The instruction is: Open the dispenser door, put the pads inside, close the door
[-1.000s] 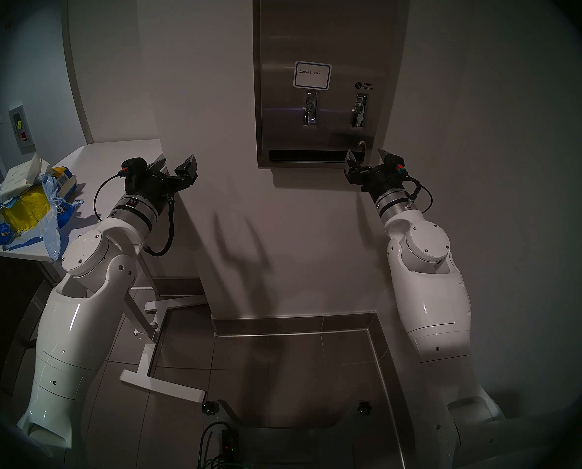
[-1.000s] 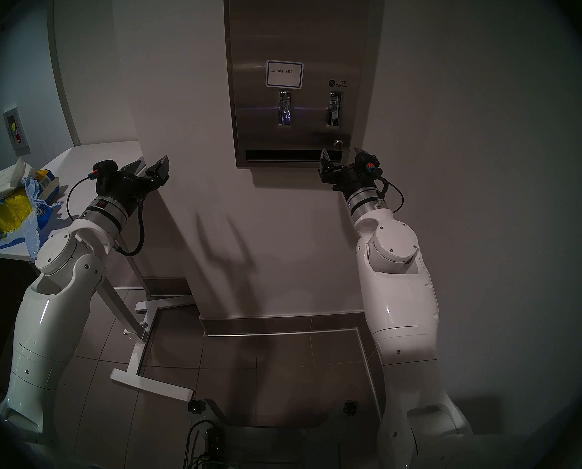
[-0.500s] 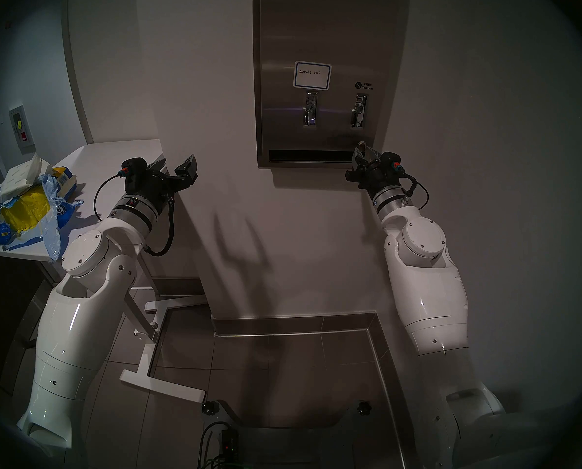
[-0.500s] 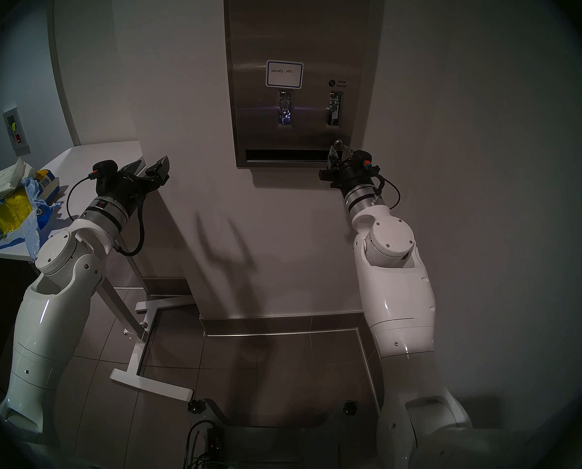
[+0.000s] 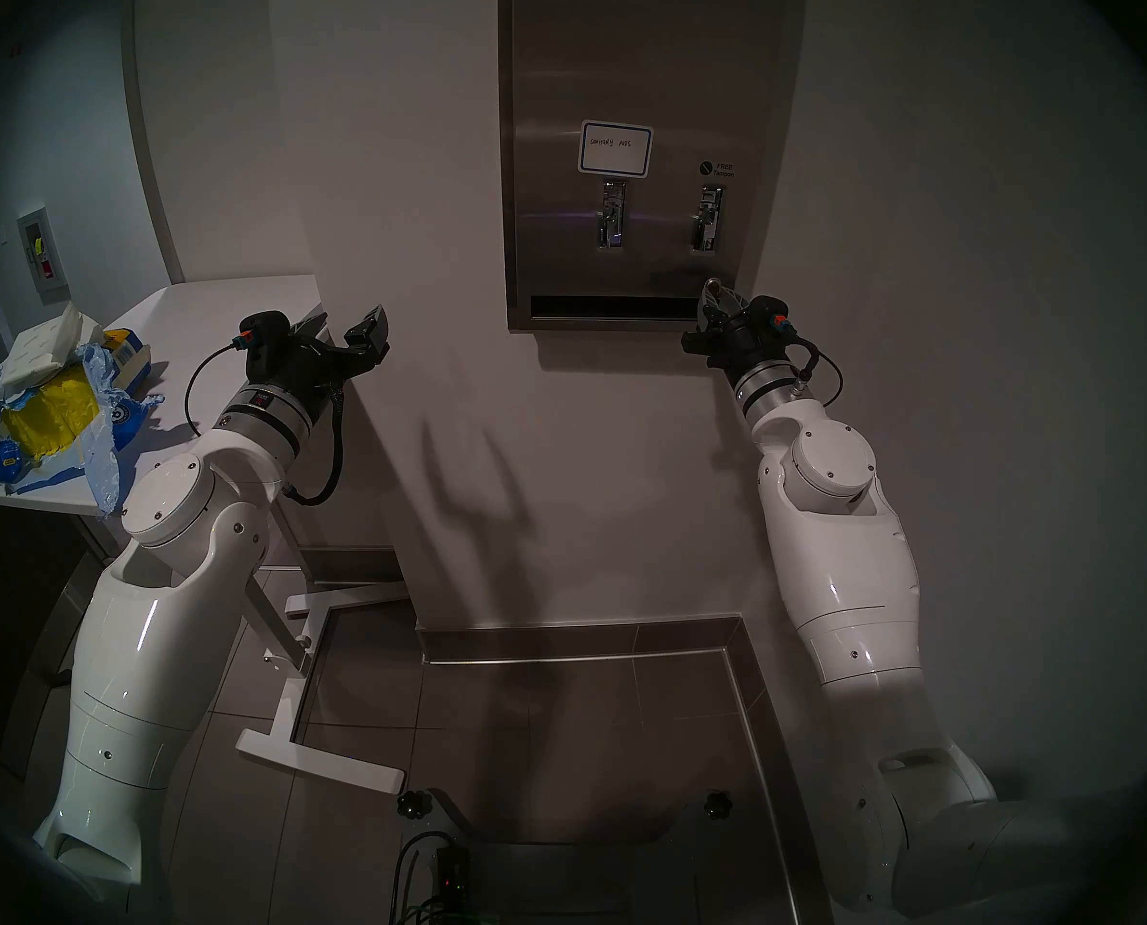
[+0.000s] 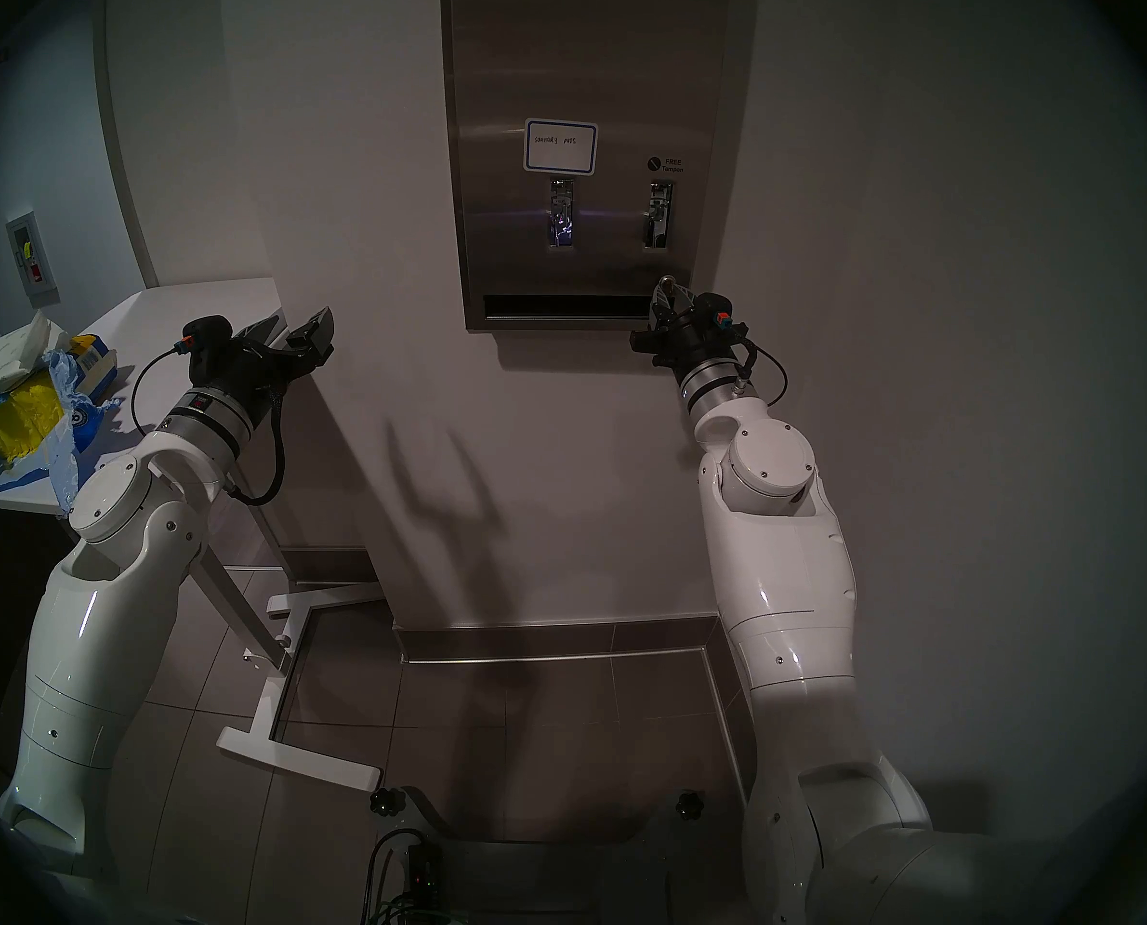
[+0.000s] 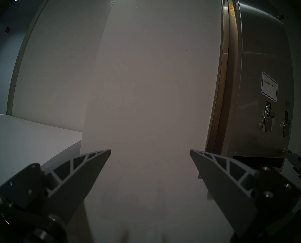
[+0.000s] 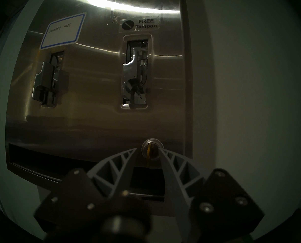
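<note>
Grey fingers point(image 8: 165, 160) of my right gripper point(image 8: 148, 152) narrowed round brass key point(image 8: 149, 152) in lock point(image 8: 152, 146); contact unclear. I'd pinch key square, then twist. Left gripper point(image 7: 150, 152) wide, idle. Door point(image 5: 637, 69) shut. Pads point(image 5: 47, 349) far left on table point(image 5: 237, 303).

Bare wall point(image 7: 146, 79) ahead of left end effector point(image 7: 150, 150) — unobstructed.
</note>
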